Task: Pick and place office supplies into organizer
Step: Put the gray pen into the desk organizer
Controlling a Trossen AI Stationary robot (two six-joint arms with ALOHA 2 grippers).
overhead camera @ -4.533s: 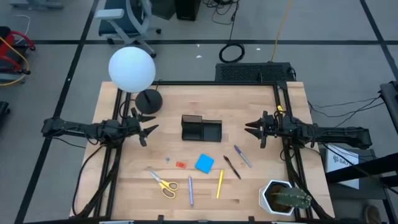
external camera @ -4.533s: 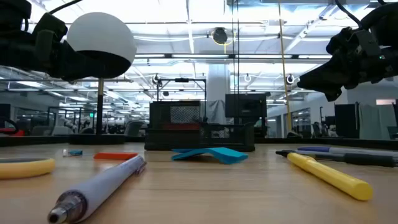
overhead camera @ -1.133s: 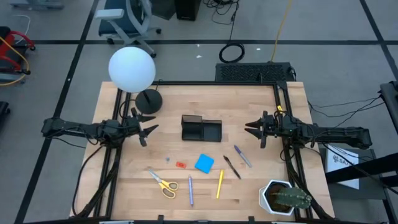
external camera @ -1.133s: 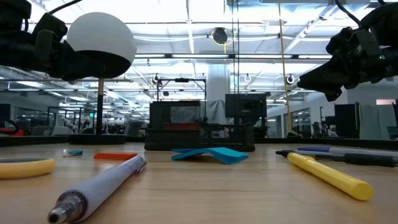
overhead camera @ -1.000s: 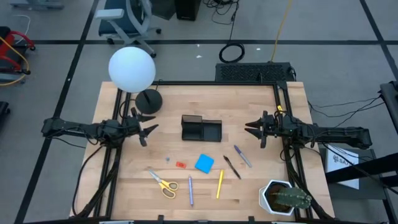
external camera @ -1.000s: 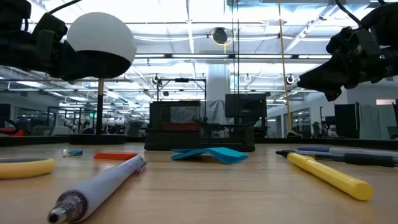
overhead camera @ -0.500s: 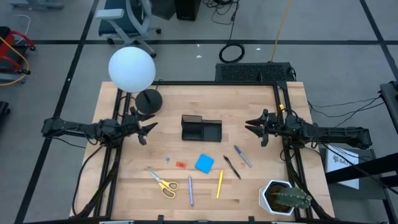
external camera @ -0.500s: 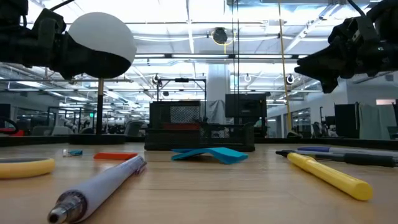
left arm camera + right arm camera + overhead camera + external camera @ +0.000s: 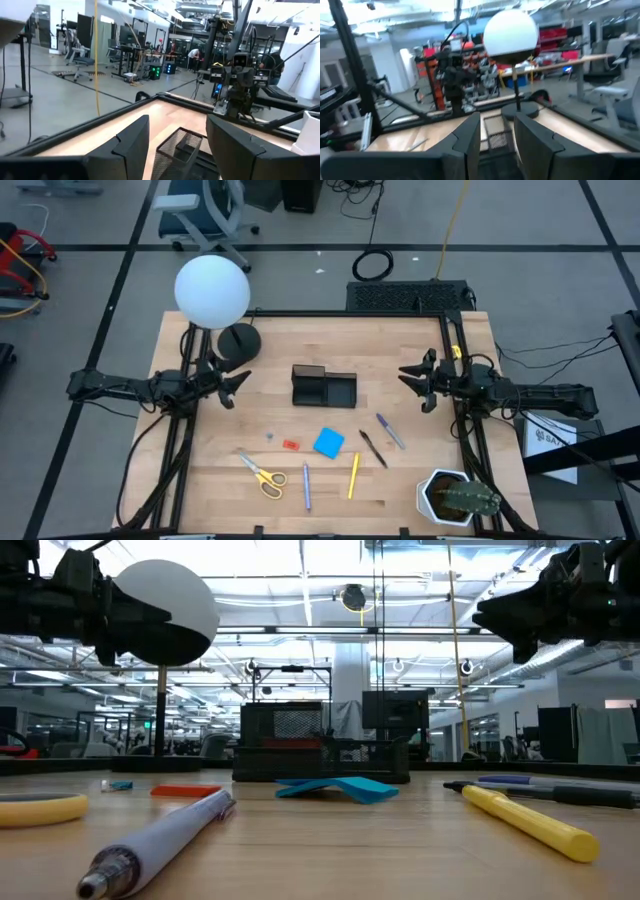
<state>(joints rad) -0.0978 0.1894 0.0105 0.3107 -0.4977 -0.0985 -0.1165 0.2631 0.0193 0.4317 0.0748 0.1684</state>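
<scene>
1. High view: the organizer (image 9: pixel 323 386) sits mid-table between the two arms, within reach of either. The supplies lie loose on the table's near half: scissors (image 9: pixel 262 474), blue pad (image 9: pixel 328 443), red piece (image 9: pixel 290 445), blue pin (image 9: pixel 269 436), blue pen (image 9: pixel 306 486), yellow pen (image 9: pixel 353 476), black pen (image 9: pixel 373 448), silver pen (image 9: pixel 390 430). Nothing appears to be in the organizer yet. The left gripper (image 9: pixel 237 384) and right gripper (image 9: pixel 411 382) face each other across it, arms stretched level, fingers spread and empty, a likely start pose

2. Low view: both grippers hang high, left gripper (image 9: pixel 70 595) beside the lamp globe (image 9: pixel 165 612), right gripper (image 9: pixel 545 602) opposite, well above the supplies; the organizer (image 9: pixel 320 745) stands behind the blue pad (image 9: pixel 338 787)

3. Left wrist view: the fingers (image 9: pixel 123 148) stand wide apart, framing the organizer's mesh (image 9: pixel 182 155), with the right arm (image 9: pixel 237 87) beyond

4. Right wrist view: the fingers (image 9: pixel 468 142) are parted with nothing between; the lamp globe (image 9: pixel 510 32) and left arm (image 9: pixel 454 80) lie ahead
</scene>
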